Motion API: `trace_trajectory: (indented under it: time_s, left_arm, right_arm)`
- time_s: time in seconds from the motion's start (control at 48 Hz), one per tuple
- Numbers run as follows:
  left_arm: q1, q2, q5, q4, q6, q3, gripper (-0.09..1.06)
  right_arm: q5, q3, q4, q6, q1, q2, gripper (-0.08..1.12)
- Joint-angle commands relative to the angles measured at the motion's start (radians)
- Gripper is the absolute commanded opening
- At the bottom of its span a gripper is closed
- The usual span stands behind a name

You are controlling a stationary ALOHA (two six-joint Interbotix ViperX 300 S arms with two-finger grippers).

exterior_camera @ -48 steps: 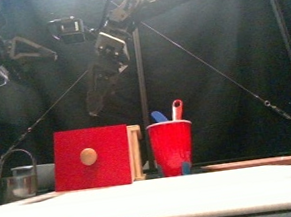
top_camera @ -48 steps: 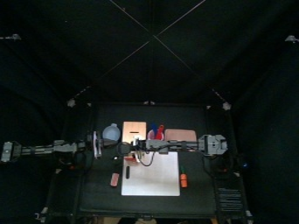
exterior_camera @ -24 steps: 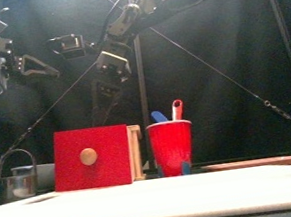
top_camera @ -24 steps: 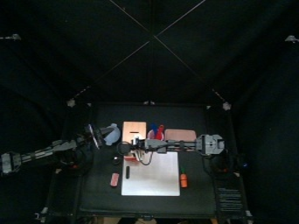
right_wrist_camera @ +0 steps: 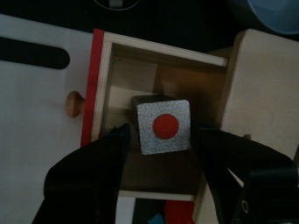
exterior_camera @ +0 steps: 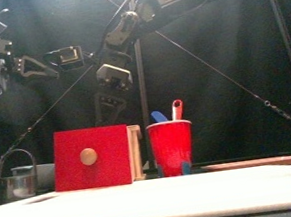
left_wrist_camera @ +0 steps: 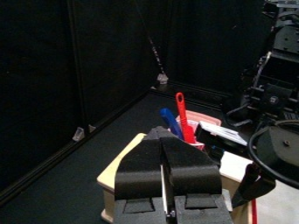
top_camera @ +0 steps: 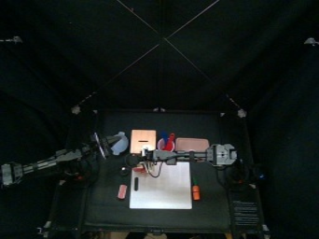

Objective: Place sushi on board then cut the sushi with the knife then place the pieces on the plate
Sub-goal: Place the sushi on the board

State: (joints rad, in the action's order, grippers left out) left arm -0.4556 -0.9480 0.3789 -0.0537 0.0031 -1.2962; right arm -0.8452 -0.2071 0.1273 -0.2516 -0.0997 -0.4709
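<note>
Sitting in the drawer (right_wrist_camera: 163, 83), the sushi (right_wrist_camera: 162, 125) lies between the right arm's fingers (right_wrist_camera: 105, 162), not yet grasped; left arm's fingers (left_wrist_camera: 140, 171) clenched empty.

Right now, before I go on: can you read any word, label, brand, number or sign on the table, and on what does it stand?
No readable words, numbers or brand marks anywhere.
Only sign: a plain red dot on the pale end face of the dark green toy sushi block between the right end effector's open fingers.
Red plastic cup, pale wooden box with a red drawer front, white cutting board: no lettering visible.
</note>
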Motion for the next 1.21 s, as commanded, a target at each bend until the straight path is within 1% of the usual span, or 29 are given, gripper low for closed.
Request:
trace_trajectory:
  time_s: [0.021,0.083,0.188,0.333,0.479,0.562,0.604,0.688,0.771,0.854,1.021,1.083,1.104,1.167,1.208]
  left_arm:
    - [-0.005,0.002,0.009,0.0,0.0,0.012,0.06]
    - [-0.005,0.002,0.009,-0.002,-0.002,0.008,0.06]
    - [-0.005,0.002,0.009,-0.002,0.0,0.005,0.06]
    - [-0.005,0.002,0.009,-0.002,0.0,0.003,0.06]
    - [-0.006,0.002,0.009,-0.002,0.0,-0.006,0.06]
    - [-0.006,0.002,0.009,-0.002,-0.002,-0.002,0.06]
    - [-0.002,0.002,0.009,-0.002,-0.005,0.002,0.06]
    - [-0.002,0.002,0.009,-0.002,-0.003,0.023,0.06]
    - [-0.002,0.002,0.009,-0.002,-0.003,0.037,0.06]
    - [-0.002,0.002,0.009,-0.002,-0.003,0.037,0.06]
    - [-0.003,0.002,0.023,-0.002,-0.002,0.037,0.06]
    - [-0.008,0.002,0.023,0.002,0.003,0.037,0.06]
    - [-0.014,0.002,0.023,0.002,0.003,0.037,0.06]
    - [-0.028,0.002,0.023,0.0,0.002,0.04,0.06]
    - [-0.028,0.002,0.023,-0.002,0.0,0.037,0.06]
  right_arm:
    - [0.008,-0.029,0.002,0.008,-0.005,0.026,0.74]
    - [0.002,-0.038,0.003,0.009,-0.006,0.034,0.7]
    - [0.002,-0.052,0.003,0.011,-0.009,0.077,0.69]
    - [-0.011,-0.054,0.003,0.02,-0.011,0.192,0.69]
    - [-0.071,-0.011,0.005,0.026,-0.009,0.324,0.69]
    - [-0.138,0.048,0.017,0.032,-0.003,0.403,0.7]
    - [-0.164,0.1,0.034,0.031,0.006,0.443,0.69]
    - [-0.183,0.215,0.08,0.051,0.055,0.495,0.69]
    - [-0.187,0.318,0.115,0.222,0.097,0.518,0.69]
    - [-0.19,0.402,0.181,0.403,0.115,0.554,0.69]
    - [-0.034,0.563,0.356,0.634,0.227,0.565,0.69]
    - [0.031,0.588,0.431,0.752,0.249,0.537,0.7]
    - [0.046,0.594,0.457,0.785,0.255,0.528,0.7]
    - [0.055,0.598,0.548,0.862,0.293,0.492,0.7]
    - [0.048,0.597,0.611,0.888,0.319,0.468,0.7]
